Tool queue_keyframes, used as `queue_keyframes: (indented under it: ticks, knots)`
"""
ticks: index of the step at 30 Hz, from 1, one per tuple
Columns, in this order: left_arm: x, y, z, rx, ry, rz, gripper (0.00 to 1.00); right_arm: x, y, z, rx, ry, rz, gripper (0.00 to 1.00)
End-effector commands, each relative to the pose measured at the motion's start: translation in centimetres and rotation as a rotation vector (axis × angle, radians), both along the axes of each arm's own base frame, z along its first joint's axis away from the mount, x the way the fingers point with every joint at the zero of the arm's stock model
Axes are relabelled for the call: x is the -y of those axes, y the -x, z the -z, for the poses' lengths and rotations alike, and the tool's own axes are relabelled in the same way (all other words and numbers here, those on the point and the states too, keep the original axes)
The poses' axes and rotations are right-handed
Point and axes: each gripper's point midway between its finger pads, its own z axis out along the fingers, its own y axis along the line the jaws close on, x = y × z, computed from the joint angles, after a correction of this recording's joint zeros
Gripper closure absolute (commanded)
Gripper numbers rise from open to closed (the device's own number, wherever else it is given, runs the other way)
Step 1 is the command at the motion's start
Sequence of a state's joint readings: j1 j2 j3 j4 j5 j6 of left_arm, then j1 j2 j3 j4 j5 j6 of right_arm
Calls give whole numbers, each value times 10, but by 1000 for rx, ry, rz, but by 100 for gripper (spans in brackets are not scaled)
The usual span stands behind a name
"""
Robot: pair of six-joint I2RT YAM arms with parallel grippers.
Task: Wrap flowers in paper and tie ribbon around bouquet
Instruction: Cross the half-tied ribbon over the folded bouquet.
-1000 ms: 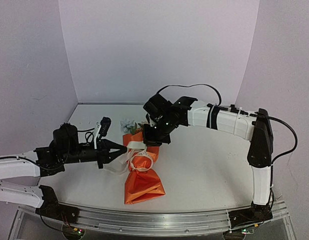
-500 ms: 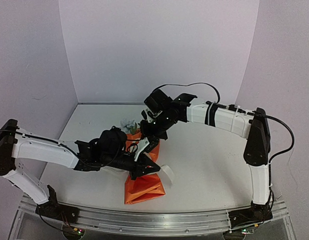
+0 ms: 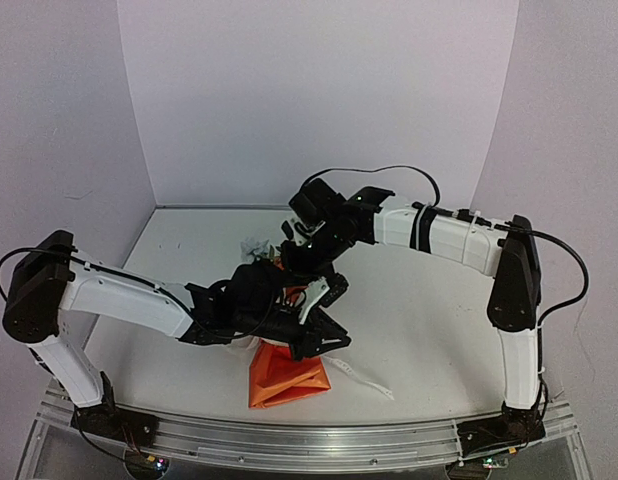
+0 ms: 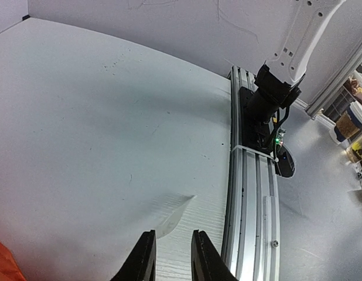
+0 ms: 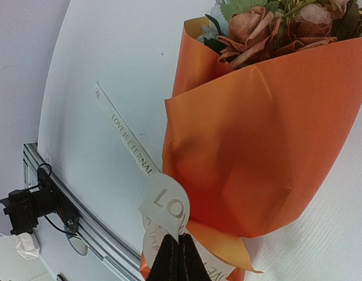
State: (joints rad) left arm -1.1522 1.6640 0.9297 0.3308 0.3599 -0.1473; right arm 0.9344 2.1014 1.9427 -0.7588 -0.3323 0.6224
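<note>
The bouquet lies on the table, its orange paper point(image 3: 284, 378) point(image 5: 251, 134) pinched at a waist. The flowers point(image 3: 255, 248) point(image 5: 257, 26) show above the paper's rim. The cream ribbon point(image 5: 164, 202) is looped at the waist, and my right gripper point(image 5: 179, 241) point(image 3: 311, 268) is shut on that loop. One ribbon tail point(image 3: 361, 379) trails over the table to the right, its tip point(image 4: 172, 213) lying just ahead of my left gripper point(image 4: 173, 234) point(image 3: 334, 340). That gripper reaches across the bouquet's lower half, jaws apart, with nothing between them.
An aluminium rail point(image 3: 309, 440) point(image 4: 251, 193) runs along the table's near edge, carrying the right arm's base point(image 4: 269, 99). Pale walls close the table at the back and sides. Another ribbon tail point(image 5: 125, 137) lies flat on the table beside the paper.
My left arm has swung right across the bouquet, drawing a ribbon end with it. Its jaws have now parted and the tail lies loose on the table. The right gripper keeps its hold.
</note>
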Motion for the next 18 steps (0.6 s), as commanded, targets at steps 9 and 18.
queue_keyframes:
  ticks: [9,18]
  knots:
    - [-93,-47,-113,32,339,-426,59,1,2,-12,33,-19,-31,100]
    - [-167,-87,-47,38,93,-679,45,-14,21,-40,31,-85,-55,100]
